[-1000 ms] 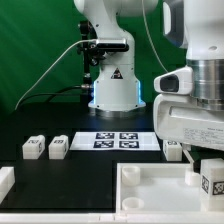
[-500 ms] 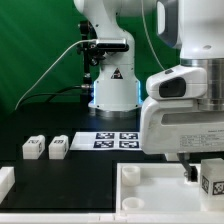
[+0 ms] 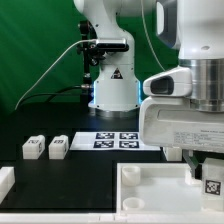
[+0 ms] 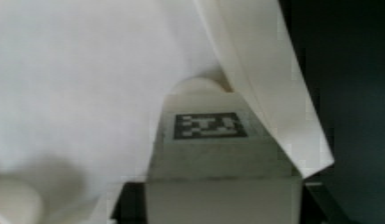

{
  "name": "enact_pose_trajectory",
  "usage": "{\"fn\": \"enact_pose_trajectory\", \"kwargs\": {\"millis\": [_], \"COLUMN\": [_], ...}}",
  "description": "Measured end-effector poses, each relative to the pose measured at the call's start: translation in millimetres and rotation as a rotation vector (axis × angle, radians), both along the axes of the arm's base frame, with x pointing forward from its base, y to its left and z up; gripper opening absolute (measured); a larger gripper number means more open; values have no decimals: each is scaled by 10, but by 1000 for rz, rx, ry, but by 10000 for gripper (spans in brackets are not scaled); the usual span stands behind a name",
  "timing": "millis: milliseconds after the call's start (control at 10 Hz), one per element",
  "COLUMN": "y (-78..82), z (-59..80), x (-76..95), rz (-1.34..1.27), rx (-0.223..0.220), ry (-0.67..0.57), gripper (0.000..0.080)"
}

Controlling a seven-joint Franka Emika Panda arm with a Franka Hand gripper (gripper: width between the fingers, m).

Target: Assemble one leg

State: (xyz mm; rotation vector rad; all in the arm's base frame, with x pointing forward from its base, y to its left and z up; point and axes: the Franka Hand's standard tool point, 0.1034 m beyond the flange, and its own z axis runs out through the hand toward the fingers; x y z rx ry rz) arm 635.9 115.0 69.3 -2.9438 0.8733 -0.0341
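Note:
My gripper [image 3: 209, 172] is at the exterior view's right, shut on a leg [image 3: 213, 184], a small white peg with a black-and-white tag. It holds the leg over the right part of the large white tray [image 3: 150, 178]. In the wrist view the leg [image 4: 212, 125] sits between dark fingers [image 4: 128, 203], its tag facing the camera and its far end against the tray's raised rim [image 4: 260, 70]. Two more legs [image 3: 34, 147] [image 3: 58, 147] lie on the black table at the left.
The marker board [image 3: 120, 140] lies in front of the robot base [image 3: 112, 88]. Another white part [image 3: 5, 181] sits at the lower left edge. A green curtain hangs behind.
The hand swung a little to the exterior view's left. The held leg has stayed over the tray's right side and is at about the same height now.

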Motion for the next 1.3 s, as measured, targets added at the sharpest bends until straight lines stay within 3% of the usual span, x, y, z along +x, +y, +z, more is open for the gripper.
{"fn": "enact_pose_trajectory", "kwargs": {"millis": [200, 400, 800, 1300], "y": [-19, -47, -34, -54], "z": [9, 2, 11, 23], "x": [20, 1, -5, -5], "rz": [-391, -842, -1201, -1400], "rx": [9, 80, 93, 88], "ry": [83, 143, 187, 196], "gripper": [292, 294, 294, 294]}}
